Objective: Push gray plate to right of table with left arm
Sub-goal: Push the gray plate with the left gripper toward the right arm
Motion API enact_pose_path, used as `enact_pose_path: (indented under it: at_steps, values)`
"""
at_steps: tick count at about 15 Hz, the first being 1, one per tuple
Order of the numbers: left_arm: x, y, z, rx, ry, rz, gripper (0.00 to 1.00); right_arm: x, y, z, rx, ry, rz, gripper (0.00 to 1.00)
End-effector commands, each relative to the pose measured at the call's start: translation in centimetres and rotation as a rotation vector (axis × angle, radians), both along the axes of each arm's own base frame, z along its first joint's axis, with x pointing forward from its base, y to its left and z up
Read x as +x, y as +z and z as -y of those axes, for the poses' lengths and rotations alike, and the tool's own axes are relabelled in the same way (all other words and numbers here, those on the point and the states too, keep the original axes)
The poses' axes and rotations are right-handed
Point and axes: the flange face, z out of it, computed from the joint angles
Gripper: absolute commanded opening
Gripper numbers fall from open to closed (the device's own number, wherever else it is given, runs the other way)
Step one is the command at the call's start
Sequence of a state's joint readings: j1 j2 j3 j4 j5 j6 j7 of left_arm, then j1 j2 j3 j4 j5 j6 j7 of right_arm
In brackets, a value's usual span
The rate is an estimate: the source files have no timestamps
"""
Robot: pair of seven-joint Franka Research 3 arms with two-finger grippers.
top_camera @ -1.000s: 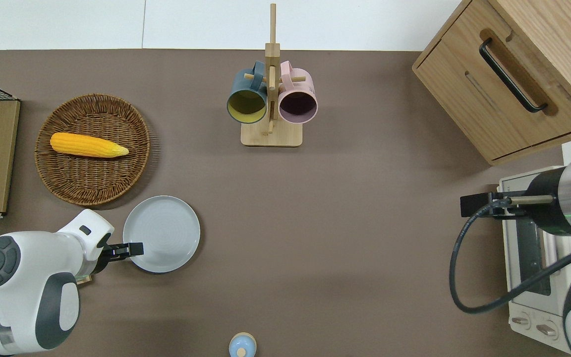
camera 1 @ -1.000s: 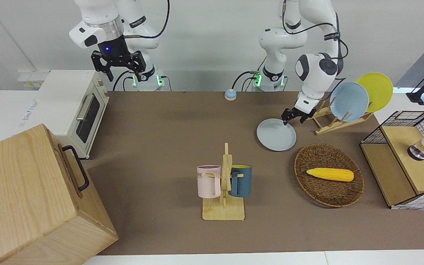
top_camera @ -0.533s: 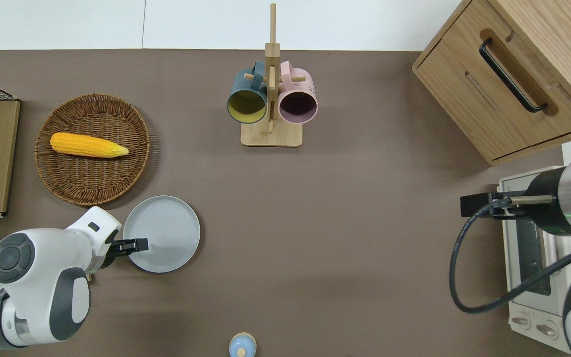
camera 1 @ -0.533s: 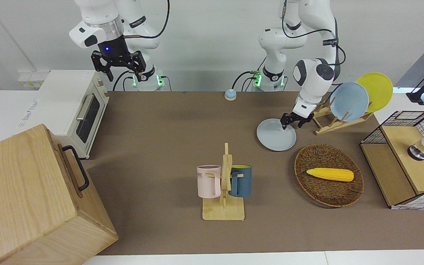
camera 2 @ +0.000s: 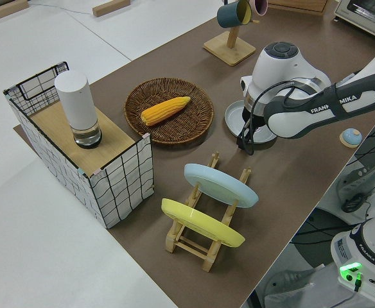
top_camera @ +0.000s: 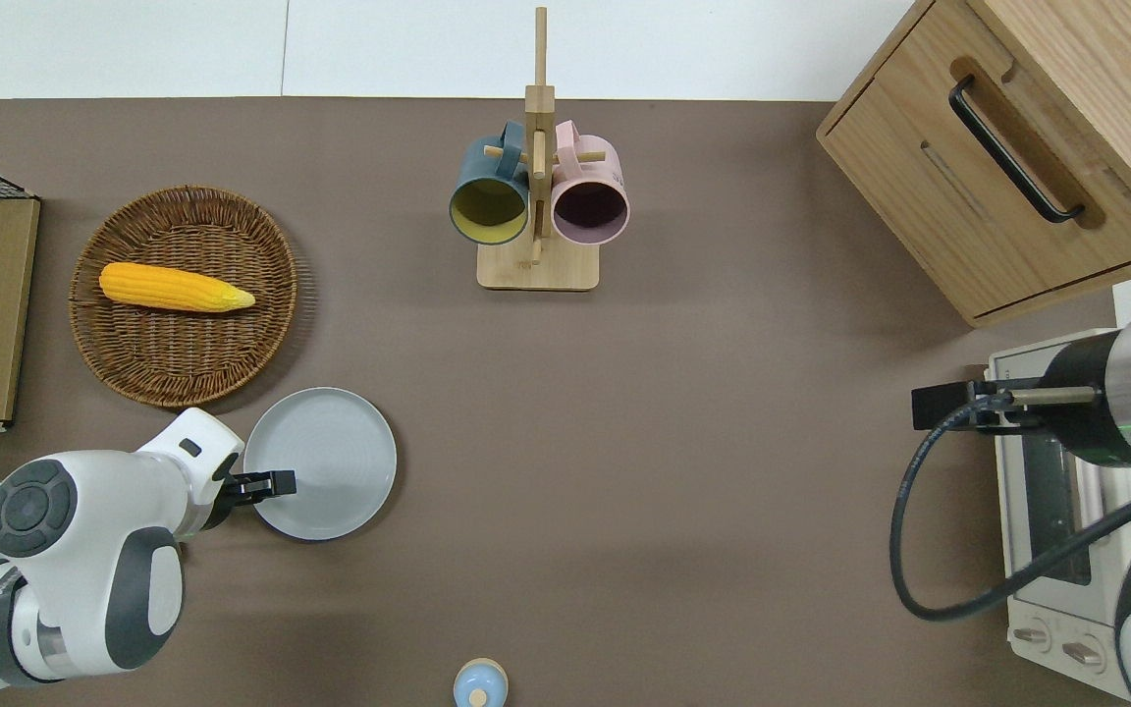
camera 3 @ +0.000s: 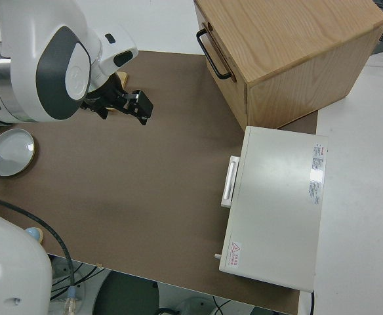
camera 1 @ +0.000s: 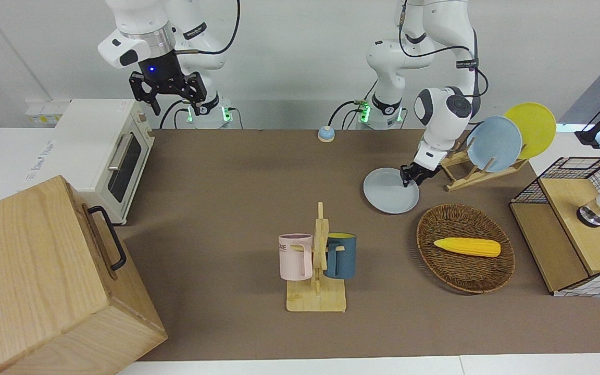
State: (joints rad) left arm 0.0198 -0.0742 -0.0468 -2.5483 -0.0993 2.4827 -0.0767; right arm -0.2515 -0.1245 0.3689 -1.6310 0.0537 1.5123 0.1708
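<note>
The left gripper has crept in over the rim of the round pale gray-blue plate, which hasn't budged yet, so the real push is probably just starting; the claw is at least partly open, can't tell if it's closing. The plate sits on the matte brown table nearer the left arm's edge, just beside the round wicker basket. Counting: three plates, two mugs, one corn cob; right arm's parked
</note>
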Motion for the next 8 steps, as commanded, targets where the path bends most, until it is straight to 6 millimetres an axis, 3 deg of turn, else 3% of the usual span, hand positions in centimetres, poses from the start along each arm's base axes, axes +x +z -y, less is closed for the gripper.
enact_pose_path:
  at_steps: [1,8]
  values:
    - [-0.34,-0.51,0.31,-0.009,0.002,0.007,0.25,-0.78,-0.03,0.05,0.009,-0.021,-0.003,0.996]
    - [-0.43,-0.58,0.39,-0.009,0.002,-0.001,0.10,-0.78,-0.03,0.05,0.009,-0.021,-0.003,0.996]
